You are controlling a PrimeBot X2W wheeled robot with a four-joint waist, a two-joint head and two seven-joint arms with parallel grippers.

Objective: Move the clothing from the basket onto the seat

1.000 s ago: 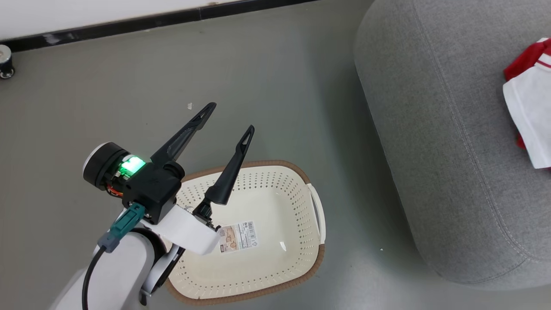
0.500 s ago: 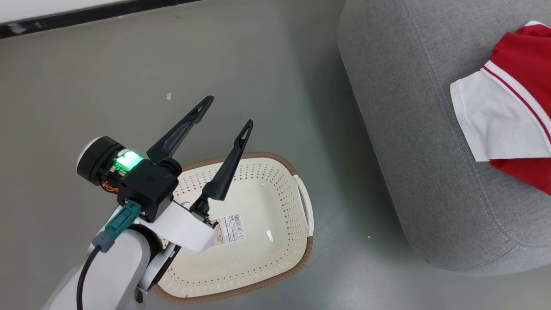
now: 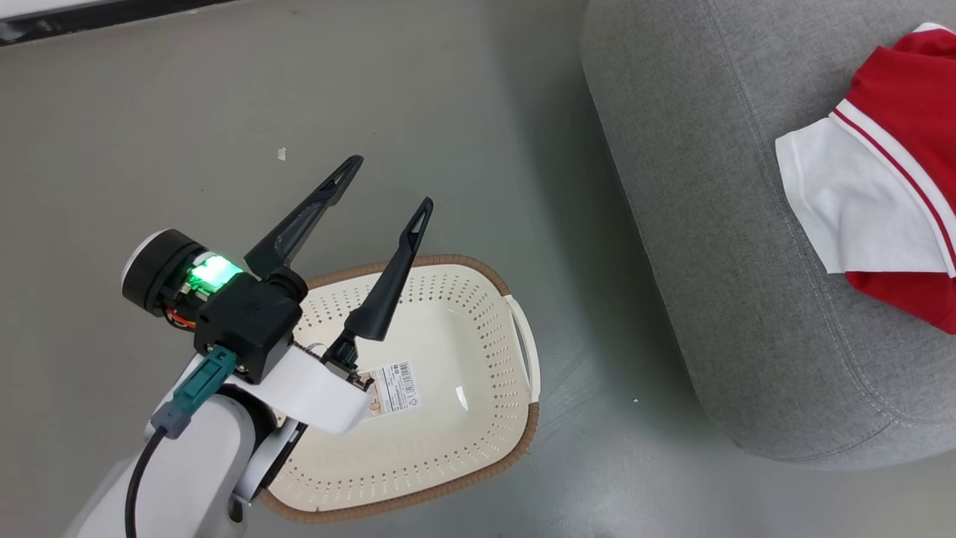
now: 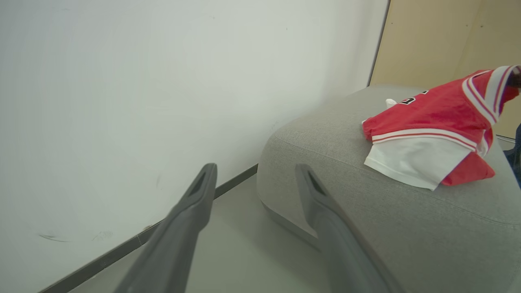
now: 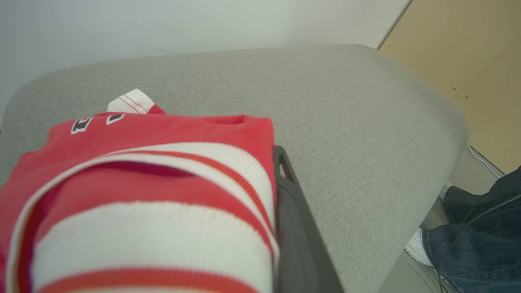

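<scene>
- Since a second ago the head camera has swung, so much more of the clothing (image 3: 896,112) shows, though the right edge cuts it off. It lies on the seat (image 3: 709,224), well to the right of the left gripper (image 3: 392,181). That gripper's jaws stay spread and hold nothing. Under them the basket (image 3: 478,265) holds no garments, and the wrist half hides its barcode sticker (image 3: 394,382).
- Left wrist view: the left gripper (image 4: 256,169) has its jaws spread, with the wall (image 4: 122,101) ahead. The clothing (image 4: 431,114) rests on the seat (image 4: 325,138) beyond the right finger, one striped corner lifted and cut off at the frame edge.
- Right wrist view: the right gripper (image 5: 281,171) pinches the striped trim of the clothing (image 5: 163,183). Cloth hides its second finger. The seat (image 5: 346,122) lies ahead, and right of the jaws is a person's leg (image 5: 480,211).
</scene>
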